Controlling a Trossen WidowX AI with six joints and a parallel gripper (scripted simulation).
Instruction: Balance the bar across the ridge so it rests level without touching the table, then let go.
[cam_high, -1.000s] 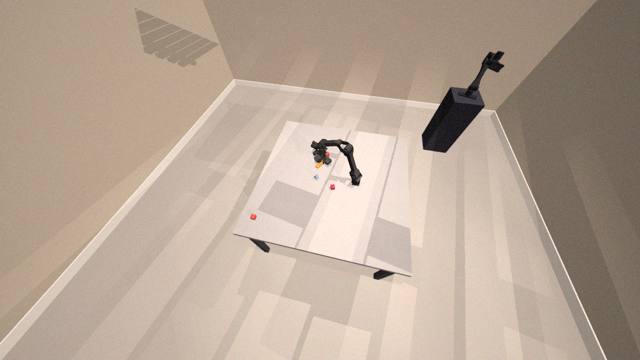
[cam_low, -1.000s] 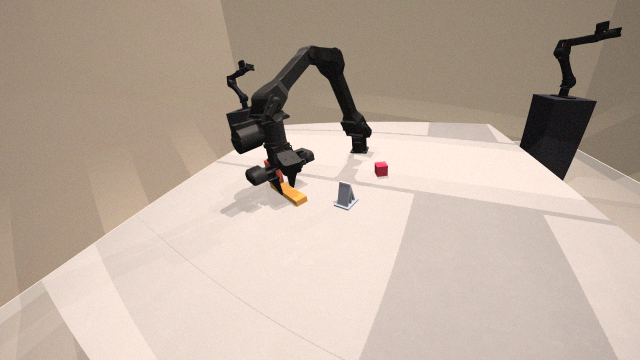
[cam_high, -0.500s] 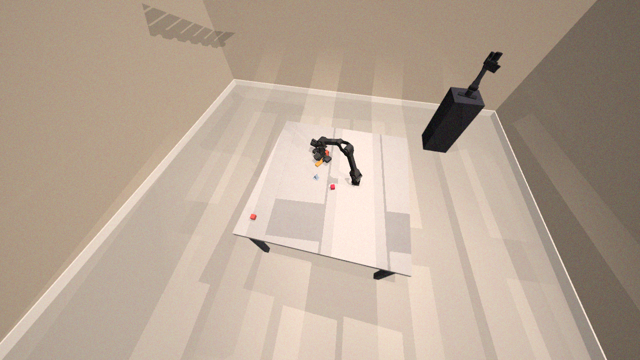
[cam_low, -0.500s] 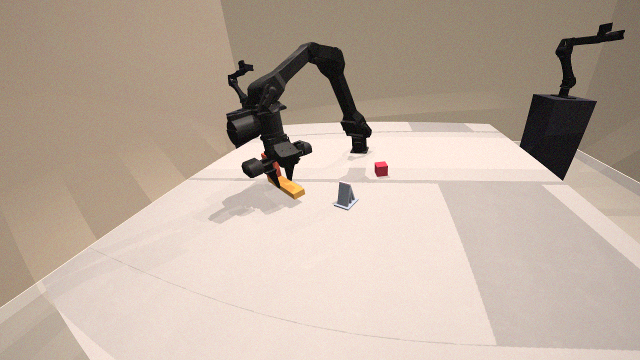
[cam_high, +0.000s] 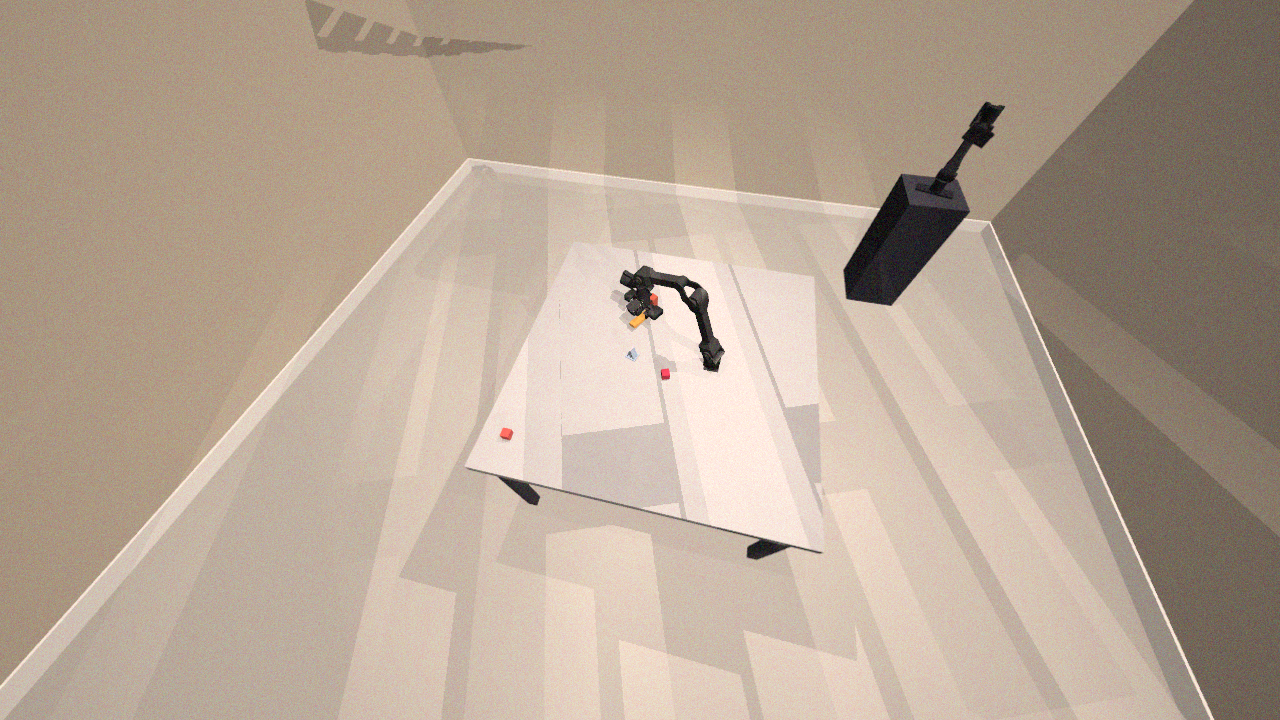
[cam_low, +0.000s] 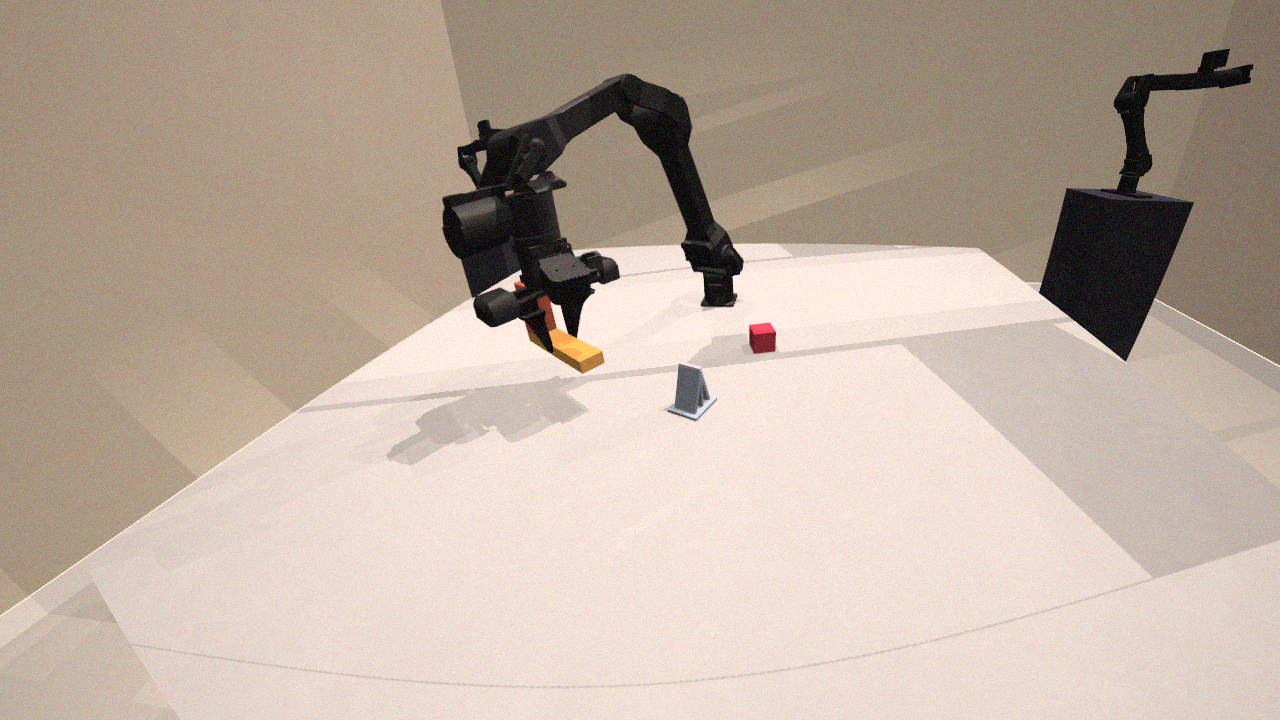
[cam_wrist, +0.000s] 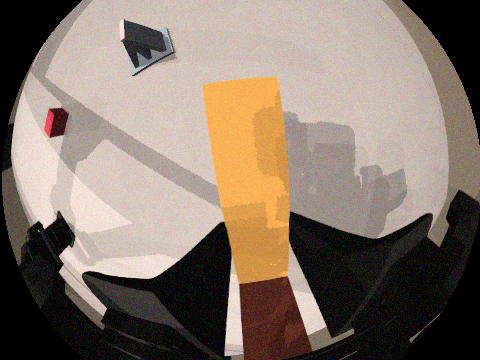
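Gripping the yellow-orange bar (cam_high: 636, 321) (cam_low: 581, 353) (cam_wrist: 250, 145) from both sides, the gripper (cam_high: 642, 313) (cam_low: 561, 342) (cam_wrist: 256, 224) points downward at the end of the black six-joint arm (cam_high: 698, 300) (cam_low: 657, 116). Its two dark, tapering fingers are clenched on the bar's long sides, near the red block (cam_high: 654, 300) (cam_low: 546, 313) (cam_wrist: 272, 320) that stands up from one end. The other end of the bar reaches out past the fingers. In the exterior view the bar appears raised over the white table (cam_high: 608, 394) (cam_low: 626, 537) (cam_wrist: 350, 60), with the shadow of the gripper lying apart from it on the surface.

The grey-blue ridge (cam_high: 631, 354) (cam_low: 689, 389) (cam_wrist: 145, 37) stands on the table near the free end of the bar, but the two do not touch. It has a sloping plate braced by pointed ribs on a thin, pale base, and its top carries nothing. A crimson cube (cam_high: 665, 374) (cam_low: 762, 338) (cam_wrist: 56, 122) sits between the ridge and the arm's foot, off to one side. Well apart, an orange-red block (cam_high: 506, 433) lies close to a table corner. Away from the table, a second black arm (cam_high: 955, 161) (cam_low: 1134, 125) is mounted on a tall, dark pedestal (cam_high: 904, 241) (cam_low: 1109, 259).
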